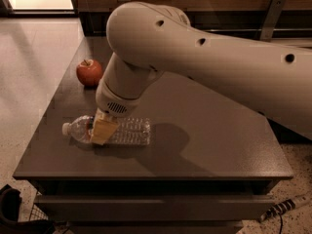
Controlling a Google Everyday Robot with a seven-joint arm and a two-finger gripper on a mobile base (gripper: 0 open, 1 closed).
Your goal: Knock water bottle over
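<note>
water bottle (130, 132) lying on its side at the table's (219, 150) front-left part, long axis running left to right, cap (66, 128) pointing left, gripper (103, 130) over its middle, grip state cannot be told.

Hand (103, 130) hangs over the water bottle (129, 132) lying on the table (219, 145).

gripper (104, 131) over water bottle (130, 131), apple (89, 72) behind
</note>
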